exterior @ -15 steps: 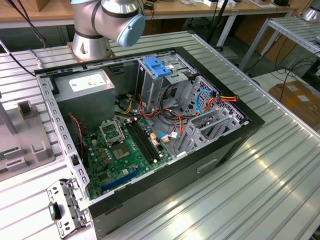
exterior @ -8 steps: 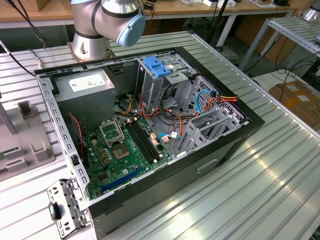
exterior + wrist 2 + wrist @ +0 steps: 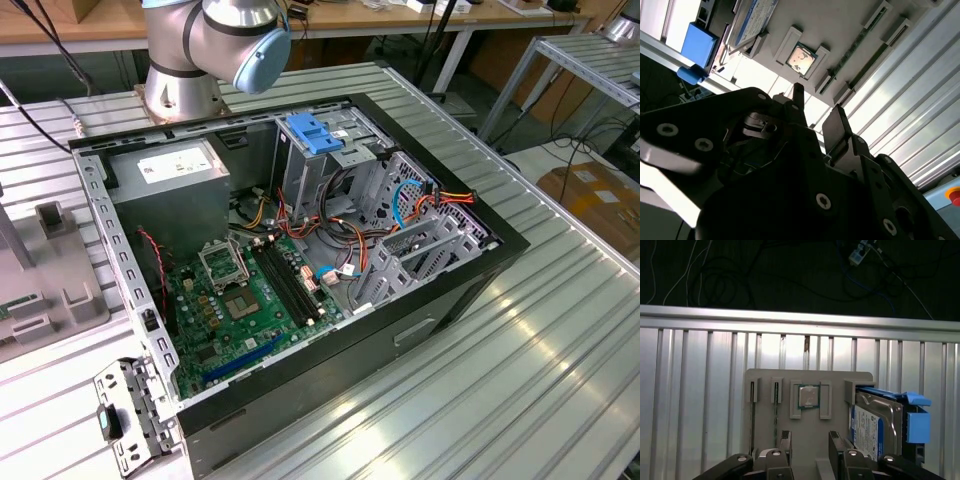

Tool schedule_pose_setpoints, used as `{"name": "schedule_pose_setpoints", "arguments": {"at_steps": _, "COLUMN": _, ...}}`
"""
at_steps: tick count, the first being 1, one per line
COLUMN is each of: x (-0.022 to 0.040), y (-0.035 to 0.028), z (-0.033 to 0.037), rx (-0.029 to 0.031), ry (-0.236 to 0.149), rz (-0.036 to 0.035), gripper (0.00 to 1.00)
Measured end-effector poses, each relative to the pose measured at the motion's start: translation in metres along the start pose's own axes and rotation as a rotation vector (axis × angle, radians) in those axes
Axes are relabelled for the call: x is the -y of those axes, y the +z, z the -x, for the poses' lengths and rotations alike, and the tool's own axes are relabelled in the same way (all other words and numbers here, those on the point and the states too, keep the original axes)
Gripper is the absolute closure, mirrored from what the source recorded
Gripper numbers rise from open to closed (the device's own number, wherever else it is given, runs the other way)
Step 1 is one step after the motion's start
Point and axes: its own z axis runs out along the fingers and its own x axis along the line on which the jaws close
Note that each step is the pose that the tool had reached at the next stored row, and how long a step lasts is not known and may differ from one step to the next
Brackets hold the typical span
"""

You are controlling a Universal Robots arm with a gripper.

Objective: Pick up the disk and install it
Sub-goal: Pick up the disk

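- Ribbed aluminium desk (image 3: 520, 340), bright with reflected light.
- Wooden-topped bench (image 3: 90, 25) behind it (black cables trailing down).
- Cardboard box (image 3: 595, 195) on the floor, exterior view's right.

Open ribbed table (image 3: 700, 390) surrounds the grey holder (image 3: 810, 440) carrying the disk (image 3: 880, 422).

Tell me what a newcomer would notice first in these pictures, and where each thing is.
In the exterior view, the open computer case sits on the slatted table, green motherboard exposed, a blue bracket topping its drive cage. In the first wrist view, the disk with its blue carrier sits on a grey holder near a processor chip, and the open, empty hand hangs nearest that holder.
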Motion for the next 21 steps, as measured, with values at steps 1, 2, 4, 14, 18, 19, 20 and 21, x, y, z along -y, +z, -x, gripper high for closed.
{"name": "schedule_pose_setpoints", "arguments": {"at_steps": 1, "x": 0.0000, "y": 0.0000, "z": 0.0000, "rx": 0.0000, "ry": 0.000, "rz": 0.0000, "gripper": 0.57}}
{"name": "schedule_pose_setpoints", "arguments": {"at_steps": 2, "x": 0.0000, "y": 0.0000, "z": 0.0000, "rx": 0.0000, "ry": -0.001, "rz": 0.0000, "gripper": 0.57}}
{"name": "schedule_pose_setpoints", "arguments": {"at_steps": 4, "x": 0.0000, "y": 0.0000, "z": 0.0000, "rx": 0.0000, "ry": -0.001, "rz": 0.0000, "gripper": 0.57}}
{"name": "schedule_pose_setpoints", "arguments": {"at_steps": 14, "x": 0.0002, "y": 0.0003, "z": 0.0053, "rx": 0.0000, "ry": -0.001, "rz": 0.0000, "gripper": 0.57}}
{"name": "schedule_pose_setpoints", "arguments": {"at_steps": 18, "x": 0.0003, "y": 0.0006, "z": 0.0079, "rx": 0.0000, "ry": -0.001, "rz": 0.0000, "gripper": 0.57}}
{"name": "schedule_pose_setpoints", "arguments": {"at_steps": 19, "x": 0.0004, "y": 0.0006, "z": 0.0084, "rx": 0.0000, "ry": -0.001, "rz": 0.0000, "gripper": 0.57}}
{"name": "schedule_pose_setpoints", "arguments": {"at_steps": 20, "x": 0.0004, "y": 0.0007, "z": 0.0088, "rx": 0.0000, "ry": -0.001, "rz": -0.0001, "gripper": 0.57}}
{"name": "schedule_pose_setpoints", "arguments": {"at_steps": 21, "x": 0.0004, "y": 0.0008, "z": 0.0093, "rx": 0.0000, "ry": -0.001, "rz": 0.0000, "gripper": 0.57}}
